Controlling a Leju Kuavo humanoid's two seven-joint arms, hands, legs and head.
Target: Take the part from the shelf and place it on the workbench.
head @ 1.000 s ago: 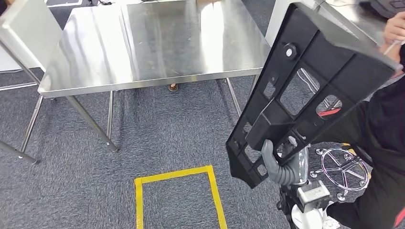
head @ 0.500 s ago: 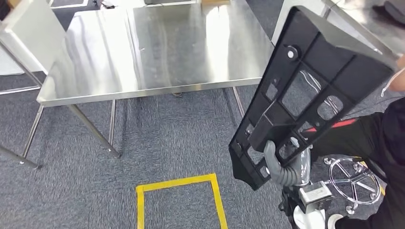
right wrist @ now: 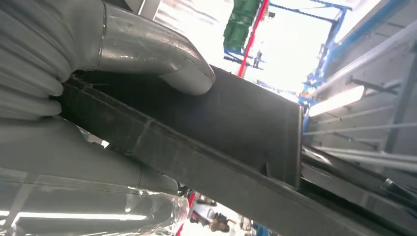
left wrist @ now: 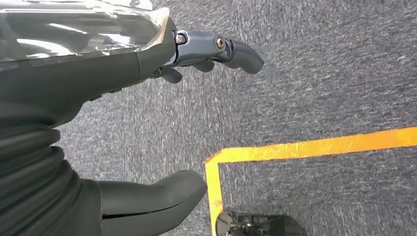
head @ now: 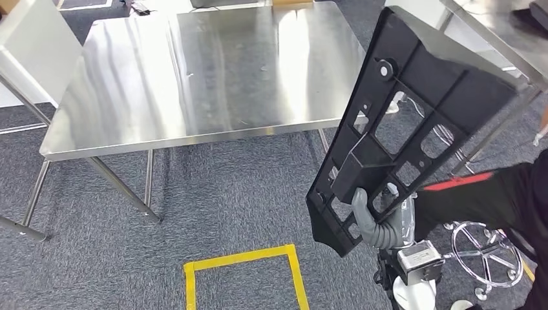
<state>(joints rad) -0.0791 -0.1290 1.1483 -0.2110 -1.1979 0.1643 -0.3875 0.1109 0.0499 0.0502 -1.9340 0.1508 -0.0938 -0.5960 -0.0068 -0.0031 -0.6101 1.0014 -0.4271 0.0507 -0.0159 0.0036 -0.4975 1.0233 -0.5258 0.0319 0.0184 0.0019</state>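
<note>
One part [head: 413, 123], a black ribbed panel, is standing tilted above the right hand [head: 375, 223], which is gripping its lower end. One steel workbench [head: 200, 71] is lying ahead-left of it. The left hand [left wrist: 147, 123] is hanging open-fingered, holding nothing, above one yellow tape square [head: 242, 278].

Right robot hand [head: 373, 223] gripping; left robot hand [left wrist: 123, 123] empty, fingers apart.

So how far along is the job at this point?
Done: the black part is off the shelf and gripped low down by the right hand. In hand: it is carried tilted, its top edge overlapping the steel workbench. Left: setting it down on the bare benchtop and letting go. The left hand hangs empty over the carpet.
</note>
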